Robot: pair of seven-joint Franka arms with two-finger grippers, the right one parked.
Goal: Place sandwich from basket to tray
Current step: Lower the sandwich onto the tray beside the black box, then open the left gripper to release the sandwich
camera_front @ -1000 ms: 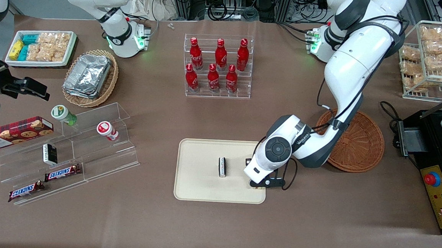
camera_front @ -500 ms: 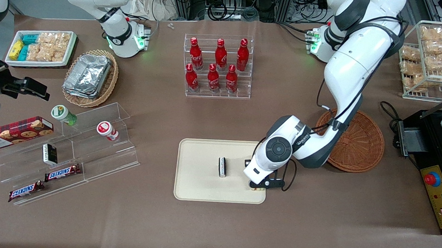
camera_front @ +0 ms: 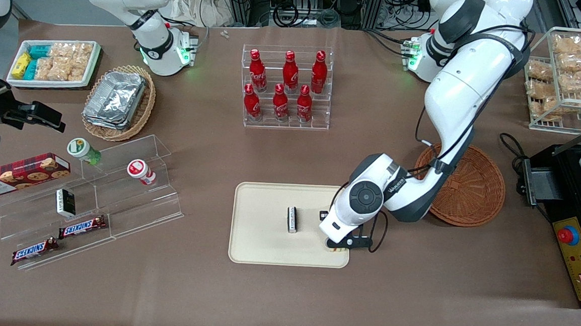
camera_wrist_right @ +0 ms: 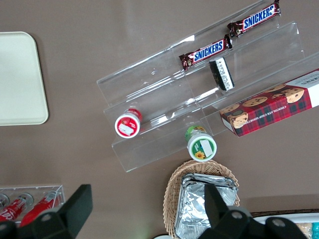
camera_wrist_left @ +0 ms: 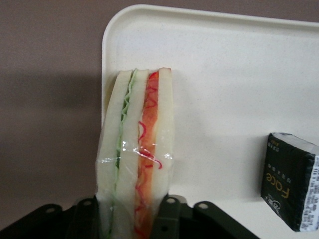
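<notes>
The tool [camera_wrist_left: 134, 219] is clamped on the sandwich [camera_wrist_left: 137, 149], standing it on edge just inside the tray [camera_wrist_left: 239, 74] corner. Released there, it may topple over the rim onto the bench [camera_wrist_left: 50, 99].

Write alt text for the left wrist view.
The gripper is shut on a plastic-wrapped sandwich, white bread with green and orange-red filling, held over a corner of the cream tray. A small black packet lies on the tray nearby, apart from the sandwich.
</notes>
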